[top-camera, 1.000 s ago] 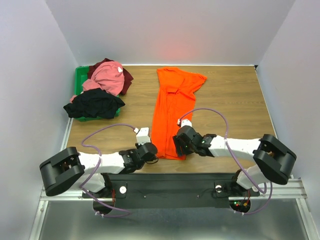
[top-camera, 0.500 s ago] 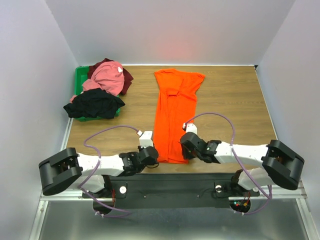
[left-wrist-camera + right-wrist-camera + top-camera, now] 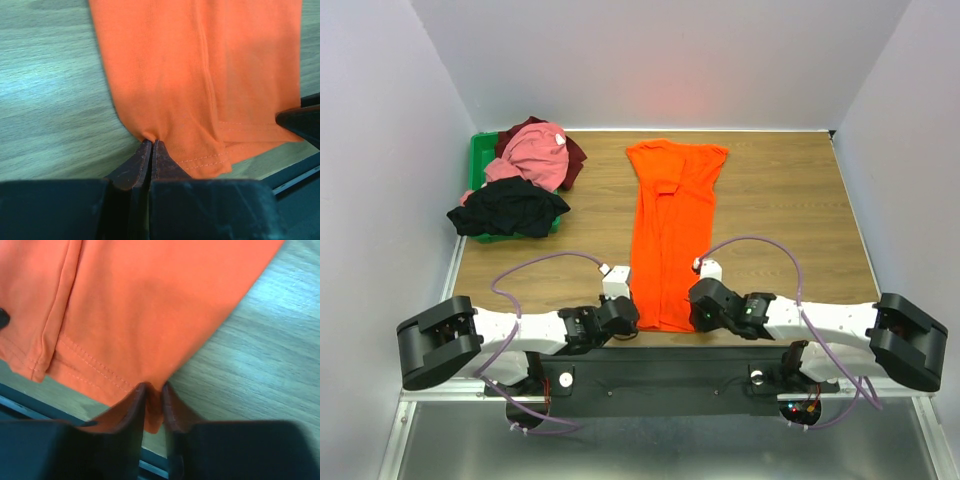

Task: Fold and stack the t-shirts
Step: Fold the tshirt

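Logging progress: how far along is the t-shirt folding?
Done: the orange t-shirt looks folded narrow lengthwise. In hand: the left pincer and right pincer are shut on its near hem corners. Left: its crosswise fold, then the pink shirt, maroon shirt and black shirt heaped over the green bin.

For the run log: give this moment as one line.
left gripper: shut on orange t-shirt hem | right gripper: shut on same hem | other shirts: on green bin

Orange t-shirt (image 3: 670, 230) outstretched; other t-shirts (image 3: 532, 155) heaped
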You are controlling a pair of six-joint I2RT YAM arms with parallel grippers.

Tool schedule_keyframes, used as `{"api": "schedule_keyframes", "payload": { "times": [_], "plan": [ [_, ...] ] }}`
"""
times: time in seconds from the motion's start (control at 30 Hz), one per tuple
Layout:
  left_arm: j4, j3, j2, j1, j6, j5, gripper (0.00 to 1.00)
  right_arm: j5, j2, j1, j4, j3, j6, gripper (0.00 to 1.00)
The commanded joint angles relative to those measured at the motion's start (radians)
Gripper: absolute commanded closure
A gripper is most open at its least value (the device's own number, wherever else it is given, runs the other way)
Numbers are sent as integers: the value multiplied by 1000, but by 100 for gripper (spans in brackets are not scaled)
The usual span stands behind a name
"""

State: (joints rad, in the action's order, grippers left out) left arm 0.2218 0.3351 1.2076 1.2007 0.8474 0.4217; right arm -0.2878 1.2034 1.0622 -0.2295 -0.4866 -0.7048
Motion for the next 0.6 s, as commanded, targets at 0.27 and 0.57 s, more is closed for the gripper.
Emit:
{"api": "schedule_keyframes", "payload": {
  "times": [0.27,0.57],
  "plan": [
    [-15,-13,-126,43,-5,-15,100,-71,-48,148,-85,-41,-76,100],
    [-10,-48,-322,80,7,12,100,-255,-22,232,-185,-181,-122,100]
  ]
}}
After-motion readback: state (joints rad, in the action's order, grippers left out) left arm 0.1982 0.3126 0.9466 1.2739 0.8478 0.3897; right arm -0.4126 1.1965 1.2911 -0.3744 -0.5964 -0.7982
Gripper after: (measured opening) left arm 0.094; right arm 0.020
